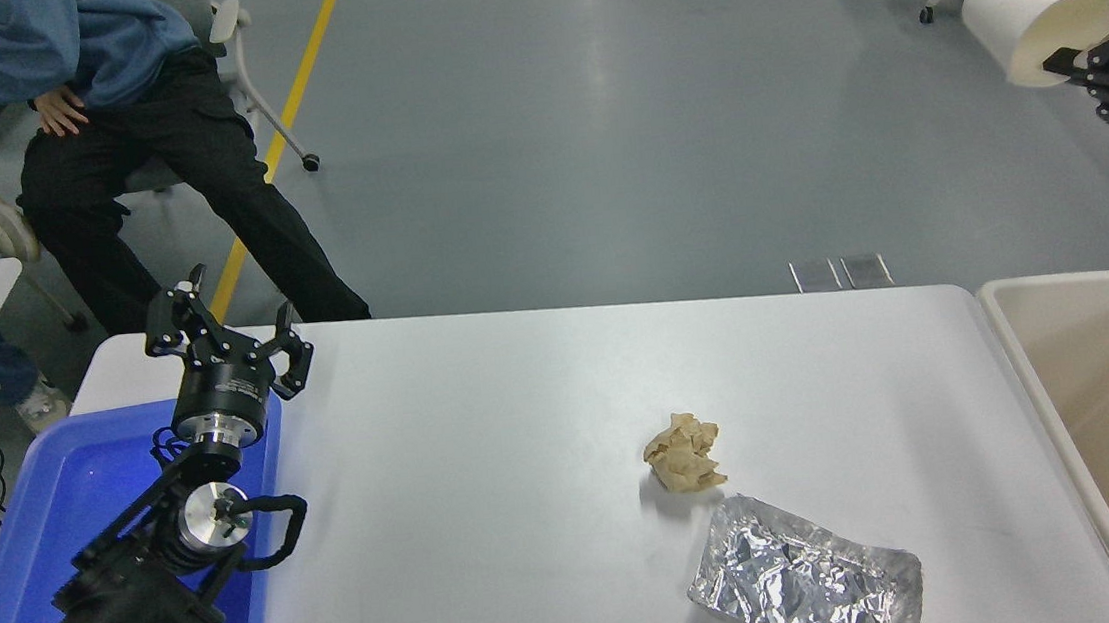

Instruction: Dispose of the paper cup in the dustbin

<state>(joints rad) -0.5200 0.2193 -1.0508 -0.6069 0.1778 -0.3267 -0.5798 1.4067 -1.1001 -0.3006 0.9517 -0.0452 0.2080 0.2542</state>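
Above the dustbin, at the picture's upper right: the right gripper (1067,63) hangs high in the air, only its fingertips and linkage showing at the edge.
Grip: its fingers are pinched on the rim of the paper cup (1041,23), one finger inside the mouth, the other outside the wall.
Cup's position: held well above the dustbin (1018,351), apart from everything, not yet over the bin's opening as far as this view tells.
Cup's long axis: tilted near sideways, closed base pointing left and away from the gripper, open mouth facing right toward the fingers.
Key relation: the dustbin lies below the held cup, at the table's right end; the coming move looks like a descent over the opening, then a release.
Dustbin: cream inside, nothing seen in the part that shows.
Nearer arm: the right one by far; it already carries the cup on the dustbin's side.
Beside the dustbin, on the table (487,458): a crumpled brown paper ball (683,452) and, nearer the camera, a silver foil tray (805,586), both well left of the bin.
Far from the dustbin: the left gripper (226,338) parked with fingers spread over a blue tray (60,515).
Risk: a thin rim pinch may let the cup swing or slip.
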